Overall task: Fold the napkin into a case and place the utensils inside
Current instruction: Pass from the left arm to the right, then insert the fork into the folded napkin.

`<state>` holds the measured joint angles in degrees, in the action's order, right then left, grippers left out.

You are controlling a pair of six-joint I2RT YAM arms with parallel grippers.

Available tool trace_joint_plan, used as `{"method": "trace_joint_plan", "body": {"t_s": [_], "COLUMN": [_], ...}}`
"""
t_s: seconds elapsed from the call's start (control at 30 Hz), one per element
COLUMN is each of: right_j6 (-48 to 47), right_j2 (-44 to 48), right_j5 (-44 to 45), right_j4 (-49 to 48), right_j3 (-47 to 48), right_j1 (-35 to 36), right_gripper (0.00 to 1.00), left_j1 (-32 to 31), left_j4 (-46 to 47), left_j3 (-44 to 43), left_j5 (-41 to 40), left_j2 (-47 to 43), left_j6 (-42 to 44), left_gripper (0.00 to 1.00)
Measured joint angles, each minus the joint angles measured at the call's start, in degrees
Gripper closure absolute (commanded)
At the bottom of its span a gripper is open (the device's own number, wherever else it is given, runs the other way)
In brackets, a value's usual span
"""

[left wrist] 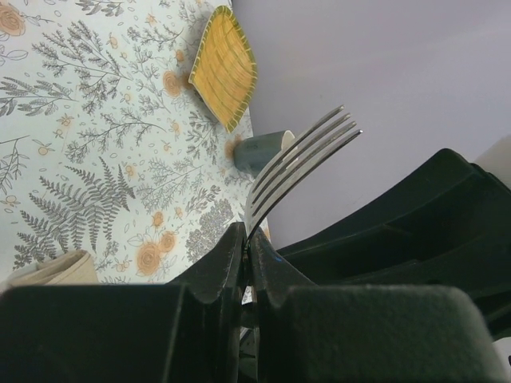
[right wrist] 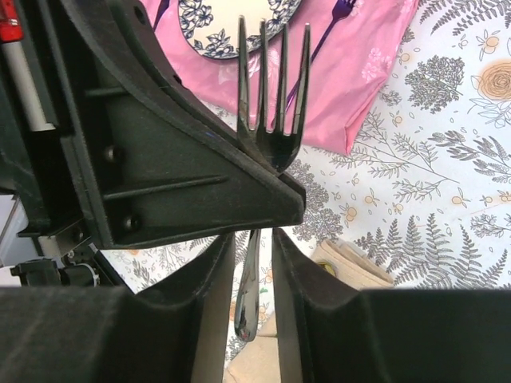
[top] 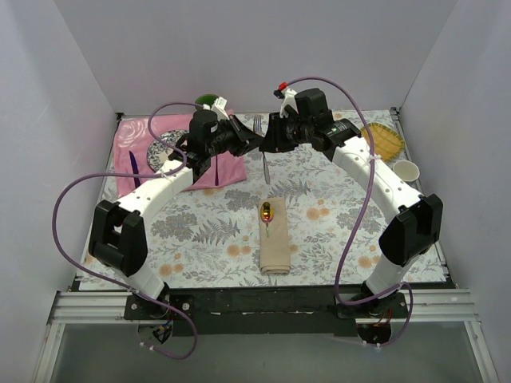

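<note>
Left pincer [left wrist: 247, 236] is clamped tight on the neck of the pale fork [left wrist: 307, 159], tines fanned toward the upper right of its wrist view. Opposite it, nose to nose in the upper middle of the overhead shot, the right pincer [right wrist: 252, 238] has its jaws at a narrow gap with the fork's handle hanging down between them. Whether the pads are actually biting the metal, I cannot tell.

So this looks like a hand-over in mid-air, one arm passing the fork to the other, above the floral desk [top: 335, 231] and just off the edge of the pink mat [top: 219, 174].

Further out, toward the lower middle of the overhead frame, the napkin lies as a narrow tan case [top: 275, 246]. The spoon [top: 267, 213] is at its upper end with the shiny bowl showing (the handle seems to run down into the cloth, though that is hard to make out).

My read: folding done, one utensil home, the fork to go. The next move calls for the right pincer to get a firm pinch on the handle before the left lets go. Then the fork must be carried down to the case's open end beside the spoon without dragging the cloth.
</note>
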<state>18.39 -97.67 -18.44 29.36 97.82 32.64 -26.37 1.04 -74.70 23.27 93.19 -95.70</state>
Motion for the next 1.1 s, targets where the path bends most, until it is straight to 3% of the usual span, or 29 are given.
{"method": "trace_joint_plan", "body": {"t_s": [0.3, 0.33, 0.37, 0.47, 0.5, 0.53, 0.63, 0.67, 0.77, 1.1], "right_j6": [1.18, 1.25, 1.25, 1.44, 1.68, 1.86, 2.03, 2.08, 2.71, 8.57], "right_j2": [-0.02, -0.04, -0.04, -0.09, -0.11, -0.11, -0.11, -0.11, 0.39, 8.11], "right_j5": [0.31, 0.28, 0.31, 0.42, 0.33, 0.33, 0.7, 0.92, 1.92, 11.54], "right_j4": [0.5, 0.52, 0.52, 0.59, 0.59, 0.63, 0.81, 0.96, 1.09, -2.84], "right_j3": [0.0, 0.0, 0.0, 0.0, 0.0, 0.0, -0.13, -0.28, -2.27, -18.88], "right_j1": [0.0, 0.0, 0.02, 0.0, 0.0, 0.0, 0.0, -0.04, -0.31, -0.7], "right_gripper": [0.82, 0.85, 0.98, 0.99, 0.99, 0.99, 0.99, 0.99, 0.99, 0.99], "left_j1": [-0.28, -0.31, -0.35, -0.39, -0.44, -0.48, -0.46, -0.44, -0.37, 0.31], "left_j4": [0.76, 0.76, 0.76, 1.05, 1.14, 1.14, 1.18, 1.18, 1.07, -2.38], "left_j3": [0.22, 0.22, 0.24, 0.31, 0.33, 0.35, 0.44, 0.55, 2.21, 12.61], "left_j5": [0.02, 0.0, -0.04, -0.17, -0.2, -0.17, -0.44, -0.63, -1.75, -3.63], "left_j2": [-0.79, -0.79, -0.79, -0.79, -0.79, -0.79, -0.81, -0.87, -1.95, -13.22], "left_j6": [-0.02, 0.0, 0.0, 0.31, 0.37, 0.39, 0.39, 0.7, 0.72, 3.72], "left_gripper": [1.0, 1.0, 1.0, 1.0, 0.94, 0.73, 0.38, 0.2, 0.04, 0.02]}}
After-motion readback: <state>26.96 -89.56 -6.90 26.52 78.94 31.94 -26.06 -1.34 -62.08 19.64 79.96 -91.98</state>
